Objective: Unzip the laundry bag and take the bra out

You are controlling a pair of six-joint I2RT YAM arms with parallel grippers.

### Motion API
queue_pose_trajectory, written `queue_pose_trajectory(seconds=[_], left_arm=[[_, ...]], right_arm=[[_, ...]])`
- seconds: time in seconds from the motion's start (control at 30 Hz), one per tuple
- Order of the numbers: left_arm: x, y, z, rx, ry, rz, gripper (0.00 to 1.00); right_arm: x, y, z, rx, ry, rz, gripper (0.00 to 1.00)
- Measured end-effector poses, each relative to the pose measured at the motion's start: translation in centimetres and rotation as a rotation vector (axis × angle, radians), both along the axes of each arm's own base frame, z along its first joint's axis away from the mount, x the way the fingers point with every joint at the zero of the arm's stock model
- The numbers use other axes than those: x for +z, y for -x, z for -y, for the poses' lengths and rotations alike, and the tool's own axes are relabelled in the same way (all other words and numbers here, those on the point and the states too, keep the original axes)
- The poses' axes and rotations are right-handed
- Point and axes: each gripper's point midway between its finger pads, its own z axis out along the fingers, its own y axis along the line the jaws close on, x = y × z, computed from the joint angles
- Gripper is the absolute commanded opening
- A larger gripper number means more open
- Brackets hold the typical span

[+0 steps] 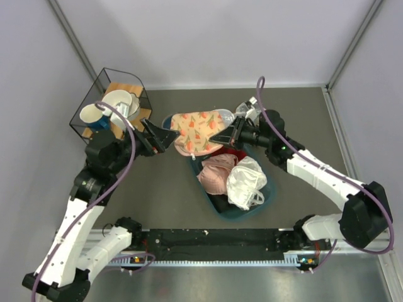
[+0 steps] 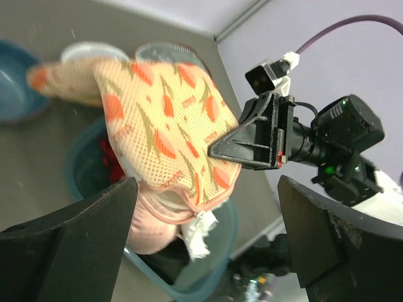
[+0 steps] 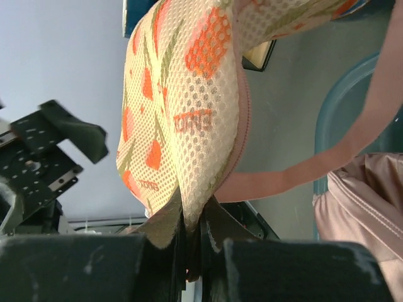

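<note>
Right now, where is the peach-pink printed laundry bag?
The laundry bag hangs mid top view, above the teal plastic basin, pinched by the right end effector.

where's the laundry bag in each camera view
Top external: the laundry bag is at centre, above the far end of the teal basin.
Left wrist: it fills the middle, pinched at its right edge by the right gripper.
Right wrist: it runs from that gripper's grip at bottom centre up to the top edge.
Shared landmark: the teal basin rim, lower left and right side.
</note>
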Motion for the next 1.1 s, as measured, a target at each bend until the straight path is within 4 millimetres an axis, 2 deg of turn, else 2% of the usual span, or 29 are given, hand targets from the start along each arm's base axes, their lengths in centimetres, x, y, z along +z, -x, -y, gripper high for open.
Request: queue_pose_trajectory(seconds=[0.1,0.17,0.2,0.3,0.43,0.53,0.6,0.73,0.87,1.1], left_arm=[[2.8,0.6,-1.0,-0.007,-0.124,0.149,0.99],[3.6,1.1,-1.5,-0.027,-0.214,0.247,0.99],[3.6,1.5,-1.7,-0.050,-0.263,0.298,0.96],[2.8,2.9,-1.6,-0.130,-0.374,0.451,0.96],[0.3,3.9,-2.0,-0.168,-0.498,0.632,0.95],[0.5,4.2,-2.4,-0.168,-0.592,0.787,0.91],[1.3,4.3,-2.4,-0.181,-0.673,0.917,0.90],[1.5,3.8,-2.3,-0.198,-0.817,1.086,0.88],[1.2,2.8,-2.1,-0.224,-0.933,1.183,0.88],[-1.1,0.1,-0.2,-0.338,-1.052,1.225,0.89]], right_arm=[[1.5,-0.2,0.2,0.011,0.017,0.010,0.00],[2.5,-0.5,0.6,0.025,0.014,0.010,0.00],[2.9,-0.8,0.9,0.033,0.012,0.004,0.00],[3.9,-1.9,1.4,0.070,0.005,-0.029,0.00],[4.1,-2.9,1.0,0.152,-0.014,-0.086,0.00],[3.4,-2.7,0.7,0.201,-0.019,-0.131,0.00],[3.0,-2.3,0.6,0.228,-0.022,-0.162,0.00],[2.9,-1.8,0.5,0.259,-0.035,-0.200,0.00],[3.7,-1.6,0.4,0.279,-0.060,-0.194,0.00],[4.0,-1.7,0.2,0.297,-0.085,-0.200,0.00]])
